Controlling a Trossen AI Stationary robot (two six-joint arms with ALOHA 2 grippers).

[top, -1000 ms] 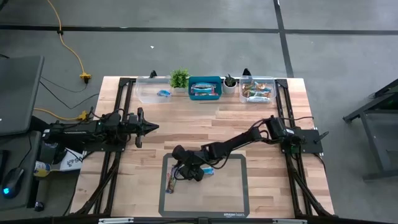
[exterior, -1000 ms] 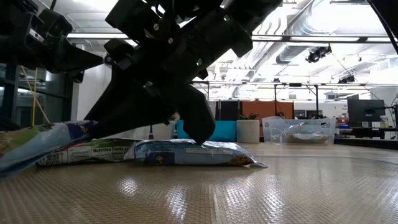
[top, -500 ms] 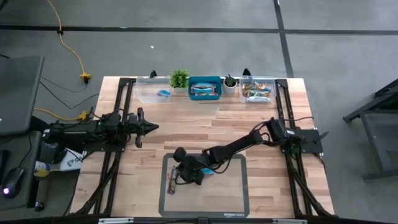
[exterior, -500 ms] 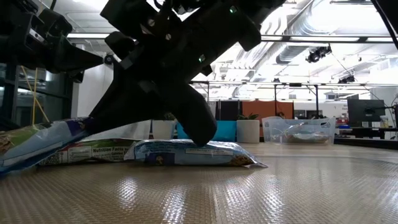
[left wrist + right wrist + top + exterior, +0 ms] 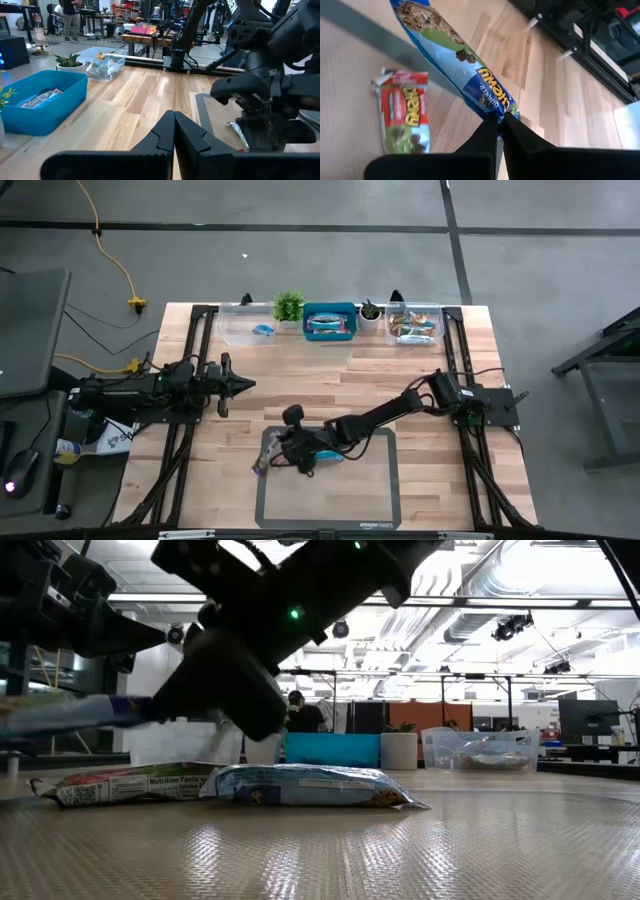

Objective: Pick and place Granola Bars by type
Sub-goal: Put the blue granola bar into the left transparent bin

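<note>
My right gripper [image 5: 281, 452] reaches over the grey mat's left part and is shut on a light blue granola bar [image 5: 451, 55]. The bar is in the air, well left in the low view [image 5: 70, 711]. A red-wrapped bar [image 5: 402, 117] lies flat on the mat below it, also seen low [image 5: 130, 783]. A second blue bar [image 5: 310, 785] lies flat on the mat beside it. My left gripper [image 5: 243, 385] waits, shut, over the table's left half, holding nothing. My right gripper pinches the blue bar between its two fingers at one end of the wrapper [image 5: 494, 107]. The fingers come slanting down from the table's right side, and the bar runs on from them toward the left. It is lifted clear of the mat, about level [image 5: 100, 708].
Along the far edge stand a clear bin [image 5: 250, 328] with one blue bar, a blue bin [image 5: 330, 322] with bars, and a clear bin [image 5: 415, 323] with mixed bars. Two small potted plants [image 5: 289, 305] [image 5: 370, 310] stand between them. Bare wood lies between mat and bins.
My right gripper has risen from the mat and shifted a little toward the table's left edge. The blue bar it grips, which drooped with its free end near the mat, now hangs clear and about level. The red bar beneath now lies uncovered.
</note>
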